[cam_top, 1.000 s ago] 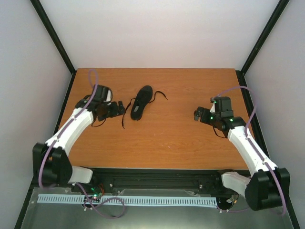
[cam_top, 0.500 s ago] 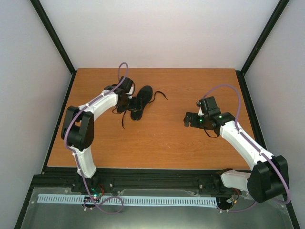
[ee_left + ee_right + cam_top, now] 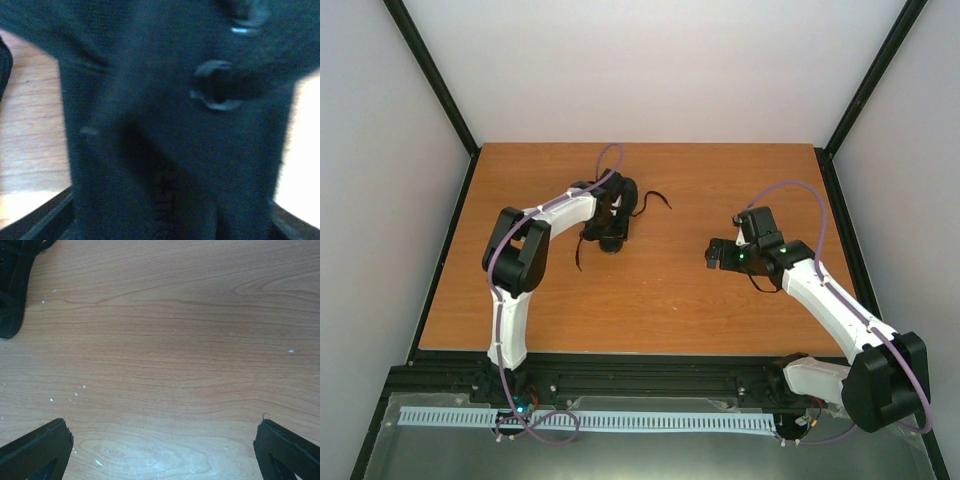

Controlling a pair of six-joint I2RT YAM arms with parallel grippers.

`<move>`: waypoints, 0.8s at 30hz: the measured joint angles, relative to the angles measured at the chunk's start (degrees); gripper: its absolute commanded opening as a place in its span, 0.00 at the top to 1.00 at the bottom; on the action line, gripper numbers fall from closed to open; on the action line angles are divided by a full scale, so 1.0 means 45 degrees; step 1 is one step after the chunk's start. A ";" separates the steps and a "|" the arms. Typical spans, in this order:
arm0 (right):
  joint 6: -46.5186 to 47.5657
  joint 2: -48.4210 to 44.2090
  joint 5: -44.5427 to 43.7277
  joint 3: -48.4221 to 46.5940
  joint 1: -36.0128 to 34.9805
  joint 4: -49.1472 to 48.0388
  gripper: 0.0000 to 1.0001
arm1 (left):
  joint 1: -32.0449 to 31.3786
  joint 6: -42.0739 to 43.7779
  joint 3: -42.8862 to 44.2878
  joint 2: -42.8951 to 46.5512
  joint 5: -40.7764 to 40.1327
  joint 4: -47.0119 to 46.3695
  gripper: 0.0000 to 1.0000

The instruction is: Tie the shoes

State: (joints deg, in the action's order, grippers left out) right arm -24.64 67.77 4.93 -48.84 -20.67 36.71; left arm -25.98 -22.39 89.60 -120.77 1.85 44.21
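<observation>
The black sneaker (image 3: 626, 189) lies at the back middle of the table, largely covered by my left gripper (image 3: 609, 222), which sits right on it. A thin black lace (image 3: 657, 197) trails right of the shoe and another end (image 3: 578, 256) trails to its near left. The left wrist view is filled with blurred black shoe fabric and eyelets (image 3: 216, 92); its fingers cannot be made out. My right gripper (image 3: 712, 254) is open and empty over bare wood, well right of the shoe. In the right wrist view (image 3: 161, 429) the shoe's end (image 3: 11, 295) shows at top left.
The wooden table (image 3: 660, 300) is bounded by black frame posts and pale walls. The left arm's white links (image 3: 535, 225) reach across the left half of the table. A purple cable (image 3: 800, 190) loops above the right arm.
My left arm has swung right from the table's left side and now sits on the shoe. My right gripper has moved a little left and toward the shoe, staying open.
</observation>
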 measured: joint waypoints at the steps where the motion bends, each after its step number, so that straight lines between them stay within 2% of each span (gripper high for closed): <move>1: 0.0015 -0.0015 -0.0015 0.0034 0.0000 -0.0019 0.00 | -0.0121 0.0034 0.0005 -0.0005 -0.0160 0.0005 0.43; 3: 0.0049 -0.0068 -0.0107 0.0087 0.0000 -0.0010 0.00 | -0.0282 0.0024 0.0005 0.0000 -0.0583 0.0000 0.59; 6: 0.0102 -0.0219 -0.0291 0.0233 0.0000 -0.0010 0.00 | -0.0296 -0.0058 -0.0121 0.0330 -0.0884 -0.0068 0.67; 13: 0.0321 -0.0291 -0.0306 0.0364 0.0000 0.0005 0.00 | -0.0437 -0.0525 -0.2399 0.2278 -0.0491 -0.1020 0.66; 19: 0.0539 -0.0301 -0.0175 0.0364 -0.0005 -0.0015 0.00 | -0.0442 -0.0607 -0.4085 0.5678 -0.0228 -0.0131 0.69; 24: 0.0617 -0.0267 0.0087 0.0364 -0.0015 -0.0049 0.00 | -0.0539 -0.1219 -0.6003 0.8471 0.0588 -0.0228 0.69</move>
State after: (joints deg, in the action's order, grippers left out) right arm -21.87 66.57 5.32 -47.20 -20.73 36.49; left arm -28.40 -27.88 62.59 -82.65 4.49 43.18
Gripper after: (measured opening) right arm 1.000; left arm 0.324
